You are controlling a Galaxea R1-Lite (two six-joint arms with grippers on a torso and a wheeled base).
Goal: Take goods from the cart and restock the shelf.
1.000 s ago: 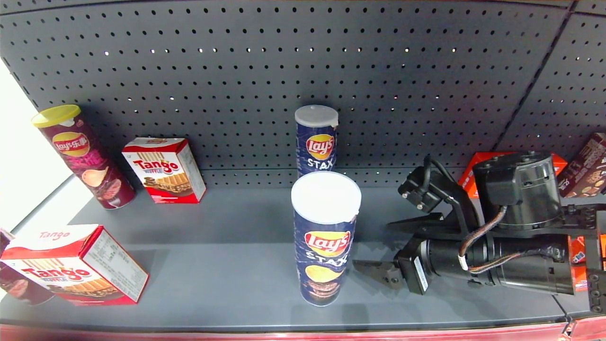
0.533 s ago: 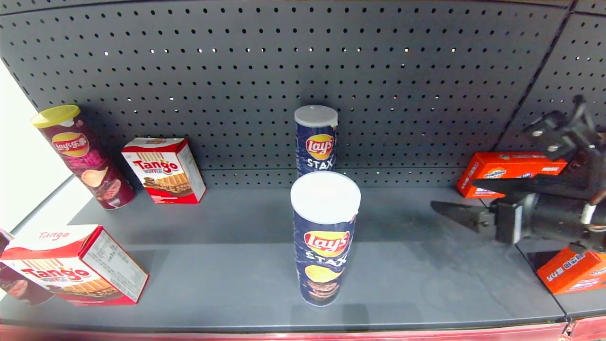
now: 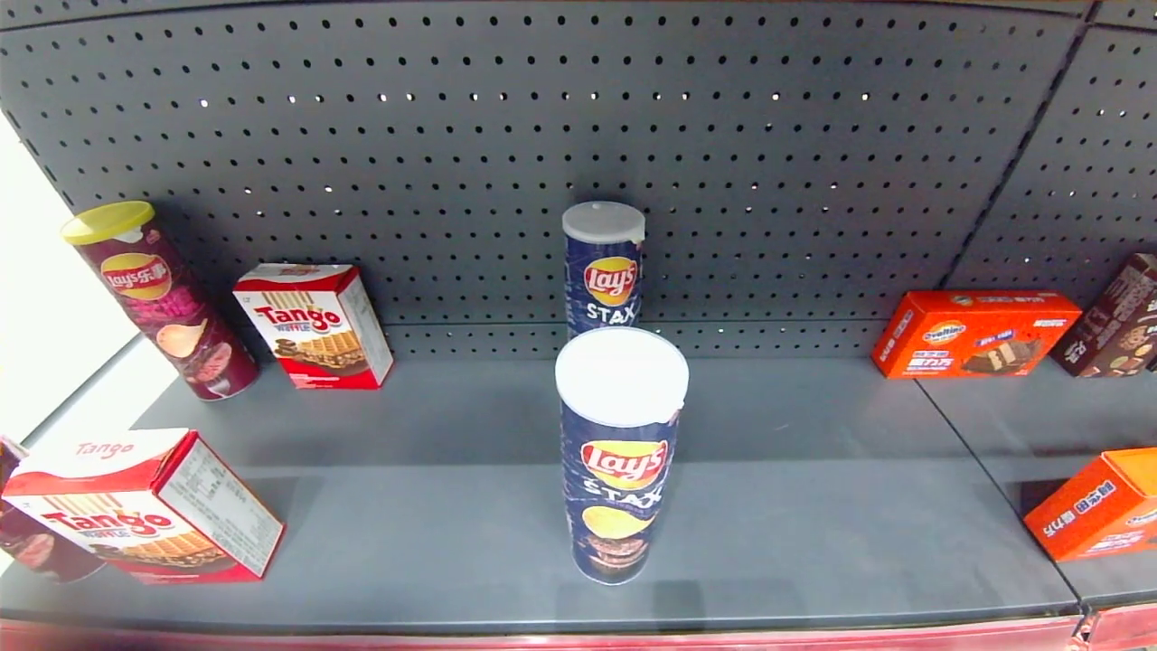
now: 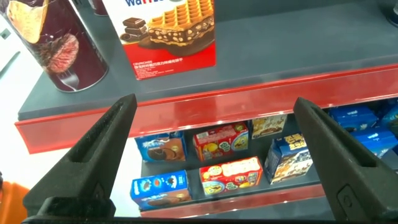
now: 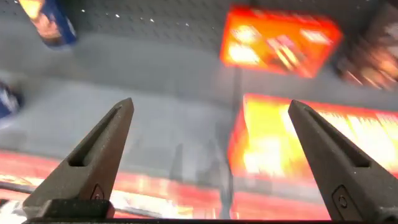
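Note:
Two dark blue chip cans stand upright mid-shelf, the front can (image 3: pixel 620 452) near the shelf's front edge and the rear can (image 3: pixel 603 267) against the pegboard. My left gripper (image 4: pixel 214 118) is open with nothing in it, in front of the shelf's red front lip (image 4: pixel 249 102), below a waffle box (image 4: pixel 165 31) and a maroon chip can (image 4: pixel 53 43). My right gripper (image 5: pixel 211 130) is open and holds nothing, facing the shelf's right part where orange boxes (image 5: pixel 280 40) lie.
On the left stand a maroon chip can (image 3: pixel 154 298) and two red-and-white waffle boxes (image 3: pixel 312 324) (image 3: pixel 136 506). Orange boxes (image 3: pixel 972 333) (image 3: pixel 1094 506) and a brown box (image 3: pixel 1116 325) sit at the right. Lower shelves hold several small boxes (image 4: pixel 221 143). Bare shelf (image 3: pixel 813 506) lies right of the front can.
My right arm has drawn back to the right from beside the front blue can and has left the head view. The cans and boxes have not moved.

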